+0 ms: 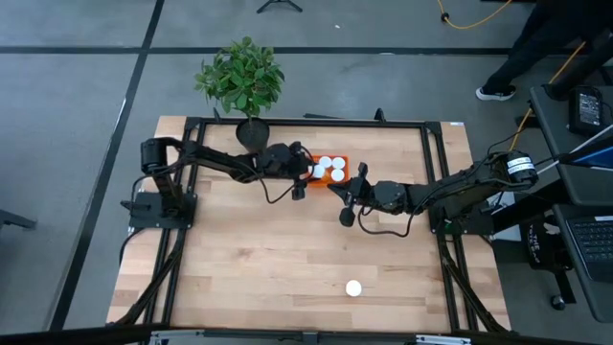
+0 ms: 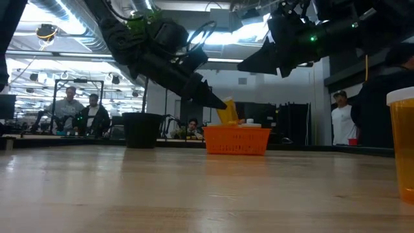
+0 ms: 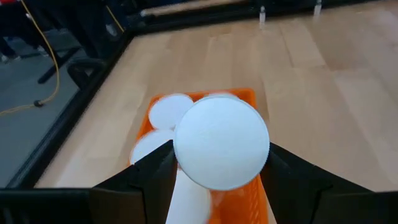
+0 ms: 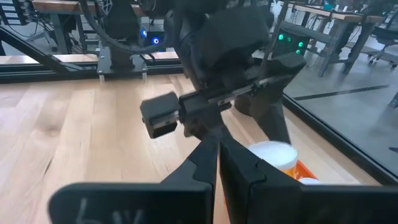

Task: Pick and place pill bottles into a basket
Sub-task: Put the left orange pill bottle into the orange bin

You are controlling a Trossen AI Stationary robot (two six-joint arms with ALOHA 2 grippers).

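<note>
Cut off at the low view's right edge, one orange pill bottle with a white cap (image 2: 402,144) stands nearest the camera, alone on the wooden table (image 1: 259,259). Left gripper (image 3: 221,163) grips a tilted white-capped orange bottle (image 3: 221,142) over the small bright-orange plastic basket (image 1: 329,171), where several white caps (image 1: 326,165) show. Right gripper (image 4: 217,155), fingers closed and empty, hovers just beside it. Behind, a dark potted plant (image 1: 242,79)
</note>
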